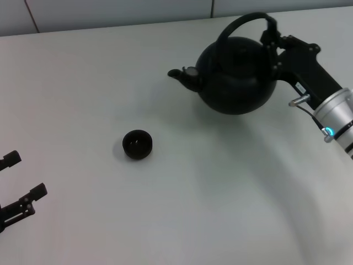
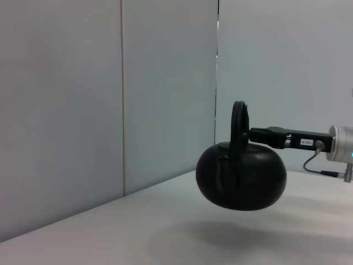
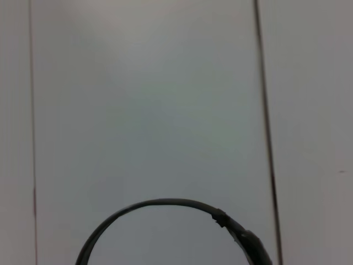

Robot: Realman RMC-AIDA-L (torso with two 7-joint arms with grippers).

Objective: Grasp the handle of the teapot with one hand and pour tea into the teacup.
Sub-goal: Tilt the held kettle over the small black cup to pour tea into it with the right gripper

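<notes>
The matte-black teapot (image 1: 236,74) hangs above the white table at the far right, its spout (image 1: 182,76) pointing left. My right gripper (image 1: 270,38) is shut on the right side of the arched handle (image 1: 242,22) and holds the pot off the table. The left wrist view shows the teapot (image 2: 242,176) lifted, with its shadow below, and the right gripper (image 2: 251,134) on the handle (image 2: 239,124). The right wrist view shows only the handle's arc (image 3: 165,210). The small dark teacup (image 1: 137,144) stands on the table, left of and nearer than the pot. My left gripper (image 1: 19,185) is open at the near left edge.
The white table (image 1: 220,193) spreads around the cup and under the pot. A pale panelled wall (image 2: 83,110) stands behind the table's far edge.
</notes>
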